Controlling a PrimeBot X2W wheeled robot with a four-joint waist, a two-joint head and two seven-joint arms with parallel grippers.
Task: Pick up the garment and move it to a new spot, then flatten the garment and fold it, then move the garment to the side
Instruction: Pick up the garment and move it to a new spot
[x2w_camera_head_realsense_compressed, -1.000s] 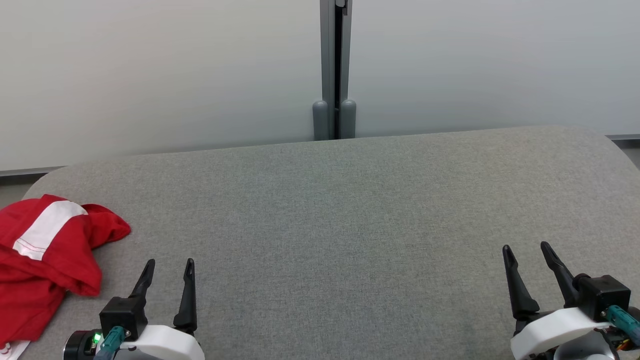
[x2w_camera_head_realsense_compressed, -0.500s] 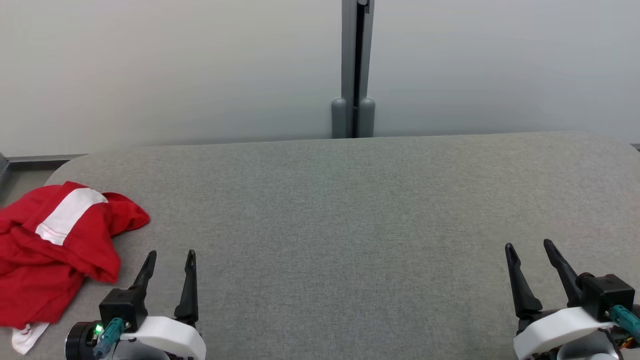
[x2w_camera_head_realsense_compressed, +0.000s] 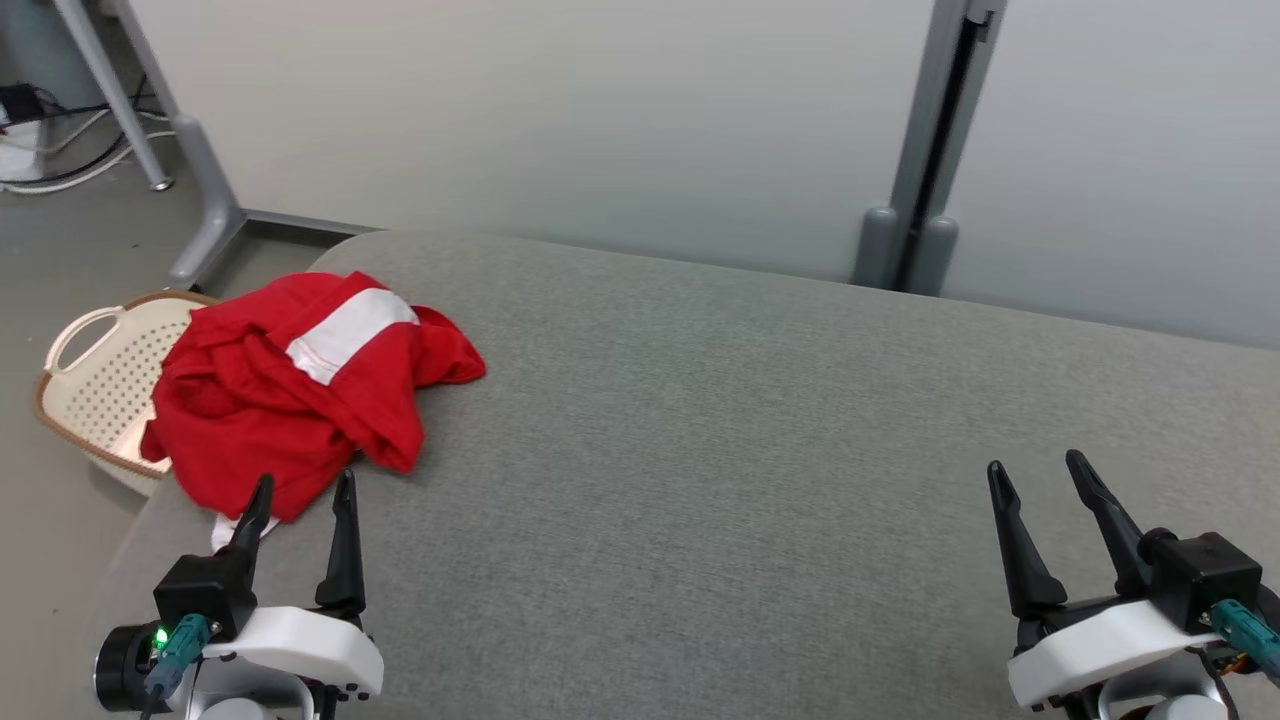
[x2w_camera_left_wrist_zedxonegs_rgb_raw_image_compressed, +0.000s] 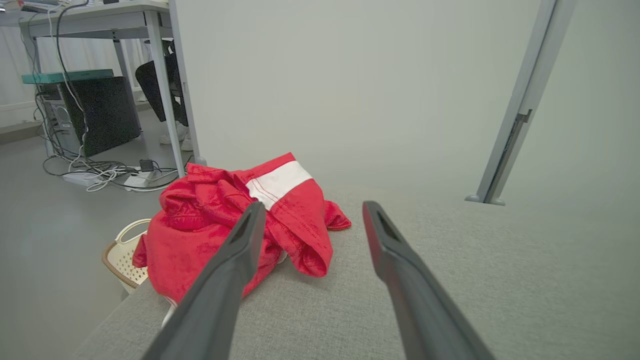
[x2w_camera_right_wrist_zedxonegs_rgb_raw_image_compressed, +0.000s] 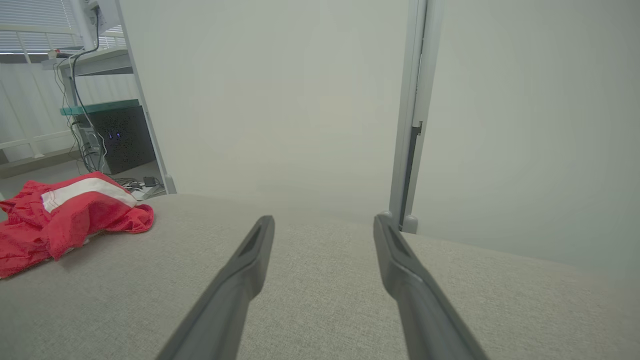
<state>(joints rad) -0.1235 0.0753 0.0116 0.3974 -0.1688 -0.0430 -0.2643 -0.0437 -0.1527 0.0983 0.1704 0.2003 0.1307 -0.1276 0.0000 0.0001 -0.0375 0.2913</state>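
Note:
A crumpled red garment with a white band lies bunched at the left end of the grey padded table, partly hanging over its edge. My left gripper is open just short of the garment's near edge, empty. In the left wrist view the garment sits right beyond the fingertips of the left gripper. Far to the right, my right gripper is open over bare table. In the right wrist view the garment shows at the far left, well off from the right gripper.
A cream perforated basket stands on the floor beside the table's left end, under the hanging cloth. A pale partition wall with a grey post runs behind the table. A desk leg and cables lie at the far left.
The whole head view has swung left, so the camera turned toward the garment. The basket and floor have come into sight. Both grippers stay open.

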